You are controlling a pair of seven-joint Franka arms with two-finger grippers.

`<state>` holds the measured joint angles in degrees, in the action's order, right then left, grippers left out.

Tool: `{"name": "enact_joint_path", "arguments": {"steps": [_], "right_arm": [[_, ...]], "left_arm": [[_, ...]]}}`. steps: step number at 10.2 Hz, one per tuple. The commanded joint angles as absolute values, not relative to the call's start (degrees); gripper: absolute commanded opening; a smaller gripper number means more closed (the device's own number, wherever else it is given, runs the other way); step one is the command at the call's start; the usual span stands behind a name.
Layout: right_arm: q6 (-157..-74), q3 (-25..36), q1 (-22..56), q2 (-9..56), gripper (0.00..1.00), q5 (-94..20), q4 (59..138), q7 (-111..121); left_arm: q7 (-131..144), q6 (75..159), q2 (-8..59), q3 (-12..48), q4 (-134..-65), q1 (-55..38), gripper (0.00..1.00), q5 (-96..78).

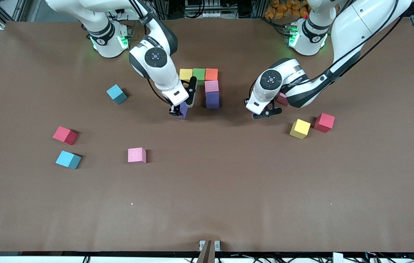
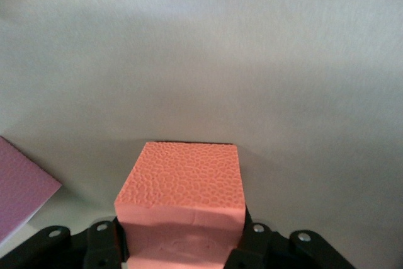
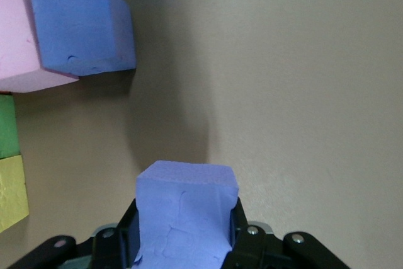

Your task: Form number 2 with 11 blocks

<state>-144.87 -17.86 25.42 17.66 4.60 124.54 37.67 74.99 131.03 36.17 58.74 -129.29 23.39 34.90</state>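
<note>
1. The right gripper [image 1: 178,111] is clamped on a purple block [image 1: 182,110], just beside the partly built number 2 [image 1: 207,87] on the side toward the right arm's end of the table.
2. The number 2 so far: a yellow, green and orange row, with pink and purple cubes below the orange one, nearer the front camera.
3. The left gripper [image 1: 265,113] is clamped on an orange block [image 2: 182,203], near the yellow block [image 1: 300,128] and red block [image 1: 324,122].

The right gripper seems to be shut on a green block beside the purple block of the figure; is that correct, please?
Not quite: the block in the right gripper is purple, not green, as the right wrist view shows. It is indeed beside the figure's purple block.
</note>
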Motion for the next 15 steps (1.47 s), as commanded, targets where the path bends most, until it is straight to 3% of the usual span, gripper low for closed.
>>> {"name": "enact_joint_path", "arguments": {"steps": [1, 7, 15], "right_arm": [[-144.93, -19.33, 26.36, 19.60, 0.58, 4.31, 122.35, 40.69], [-148.27, -20.21, 28.39, 23.99, 0.58, 4.22, 120.76, 40.08], [-151.34, -21.88, 28.65, 26.36, 0.56, 4.13, 120.76, 39.99]], "left_arm": [[79.69, 129.99, 34.37, 58.80, -125.88, 23.55, 0.39, 35.68], [92.54, 126.30, 34.54, 56.96, -119.98, 23.47, 0.39, 35.77], [99.83, 126.30, 34.98, 55.99, -118.04, 23.47, 0.39, 35.60]]}}
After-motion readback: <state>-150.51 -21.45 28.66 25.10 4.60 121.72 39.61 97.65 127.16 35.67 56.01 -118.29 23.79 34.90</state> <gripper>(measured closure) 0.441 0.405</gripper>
